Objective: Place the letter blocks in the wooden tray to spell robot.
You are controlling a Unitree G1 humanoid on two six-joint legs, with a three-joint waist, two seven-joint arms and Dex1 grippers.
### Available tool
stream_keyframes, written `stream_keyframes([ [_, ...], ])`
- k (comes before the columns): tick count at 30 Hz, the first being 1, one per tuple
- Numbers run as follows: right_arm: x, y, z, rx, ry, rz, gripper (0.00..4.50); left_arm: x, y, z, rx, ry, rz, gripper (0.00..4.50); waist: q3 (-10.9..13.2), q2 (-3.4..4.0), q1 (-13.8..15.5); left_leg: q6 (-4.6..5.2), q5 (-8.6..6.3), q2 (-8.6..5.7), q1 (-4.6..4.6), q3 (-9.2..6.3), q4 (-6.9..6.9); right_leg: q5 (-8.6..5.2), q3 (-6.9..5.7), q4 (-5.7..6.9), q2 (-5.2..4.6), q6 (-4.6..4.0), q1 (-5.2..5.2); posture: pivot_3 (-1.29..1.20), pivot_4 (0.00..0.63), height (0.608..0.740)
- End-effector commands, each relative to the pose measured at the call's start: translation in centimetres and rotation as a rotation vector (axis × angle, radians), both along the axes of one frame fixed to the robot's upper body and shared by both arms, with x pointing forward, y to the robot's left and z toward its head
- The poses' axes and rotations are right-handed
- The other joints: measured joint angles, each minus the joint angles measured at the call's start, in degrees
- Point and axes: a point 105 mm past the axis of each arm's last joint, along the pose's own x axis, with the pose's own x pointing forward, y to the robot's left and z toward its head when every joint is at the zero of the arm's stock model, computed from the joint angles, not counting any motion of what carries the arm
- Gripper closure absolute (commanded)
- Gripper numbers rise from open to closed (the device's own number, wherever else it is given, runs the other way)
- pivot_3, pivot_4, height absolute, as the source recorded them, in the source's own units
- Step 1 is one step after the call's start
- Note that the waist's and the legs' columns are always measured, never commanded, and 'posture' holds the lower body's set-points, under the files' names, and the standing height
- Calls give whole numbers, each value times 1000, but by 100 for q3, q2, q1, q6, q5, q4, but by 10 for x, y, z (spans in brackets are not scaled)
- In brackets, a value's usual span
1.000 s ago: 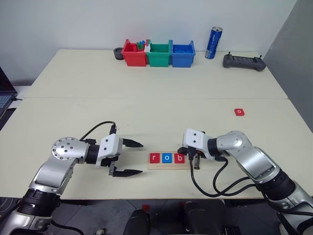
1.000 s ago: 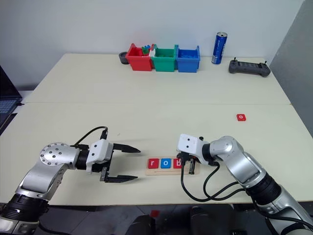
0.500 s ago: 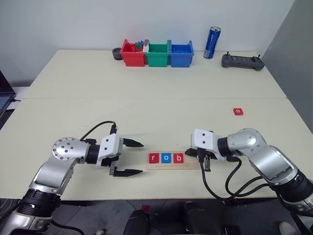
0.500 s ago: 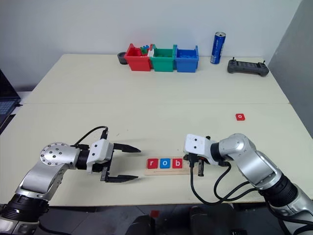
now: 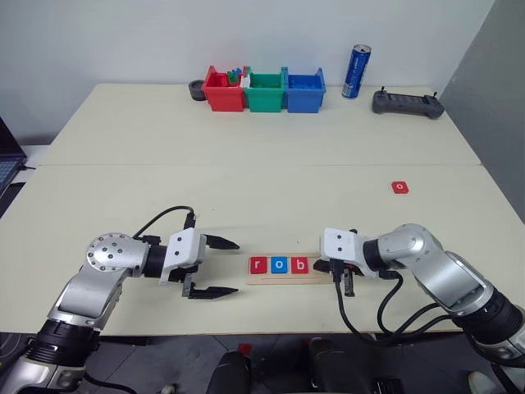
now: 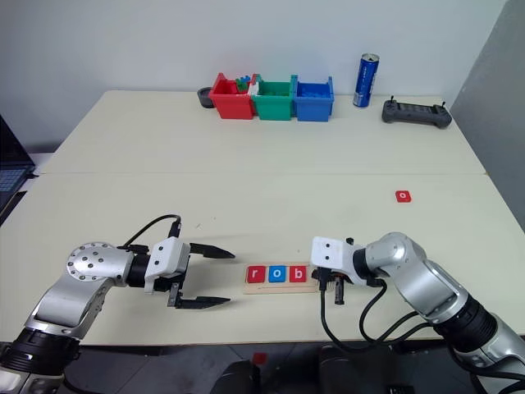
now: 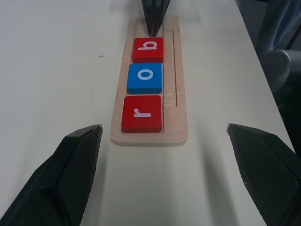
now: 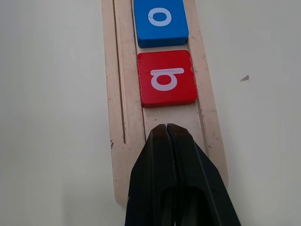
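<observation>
Tray [image 5: 287, 272] sits on the worktop [image 5: 262, 156] between the two grippers, with r [image 7: 141, 113], o [image 7: 145, 77], b [image 7: 148, 49] seated in a row at its left end. Right end of the tray is bare, room for two more.

Right gripper [image 8: 168, 129]: fingers pressed together, holding nothing, tip over the bare tray wood just beside the b. Left gripper [image 5: 223, 267]: fingers wide apart, empty, hanging just off the tray's left end, pointing along it.

Remaining: second o and t. A red o tile [image 5: 399, 187] lies alone on the worktop, well apart from the tray, far right. Can't spot the t tile anywhere.

Step in hand, as I read it: right arm, fingers shut, nudges the b left to close up the row, then goes for that red o.
- Open the fingers before descending. The tile is thin and flat, so come down near vertical and pinch across two opposite edges.
- Note the letter's orientation at pickup. An o is forgiving, so no wrist correction needed.
- Lift clear of the b on approach, and drop in from above rather than sliding in.
- Seat it flush against the b, in the same channel, not over the narrow groove.
- Risk: bumping the tray or shoving the seated tiles out of place. The left gripper could steady the tray's left end.
</observation>
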Motion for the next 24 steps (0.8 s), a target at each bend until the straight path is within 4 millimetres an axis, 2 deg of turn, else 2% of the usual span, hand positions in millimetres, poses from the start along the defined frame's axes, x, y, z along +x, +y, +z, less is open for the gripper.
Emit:
stream_keyframes([
  [1, -3, 12, -1, 23, -8, 41, 4464, -1, 0, 7, 0, -37, -11, 0, 0, 0, -4, 0, 0, 0, 0, 0, 0, 0, 0, 0, 0, -1, 0, 0, 150, 740],
  [11, 0, 29, -5, 55, -10, 69, 4464, -2, -1, 9, -5, -36, -8, 0, 0, -1, -11, 0, 0, 1, 3, 0, 0, 1, 0, 1, 1, -1, 0, 0, 150, 740],
  [17, 3, 32, -3, 72, -24, 72, 4464, -2, -3, 8, -7, -34, -4, 0, -1, -1, -20, 0, 0, 2, 5, 0, 0, 1, 1, 3, 2, -1, 1, 0, 150, 740],
  [20, 6, 31, 2, 90, -31, 57, 4464, -2, -4, 7, -8, -35, -3, 0, -1, -1, -20, 0, 0, 2, 5, 0, 0, 0, 0, 4, 2, 0, 1, 0, 150, 740],
  [24, 4, 27, 24, 165, -30, 48, 4464, -2, -4, 7, -12, -36, 0, 0, 0, -1, -12, 0, 0, 1, 3, 0, 0, 1, 1, 3, 2, -2, 1, 0, 150, 740],
])
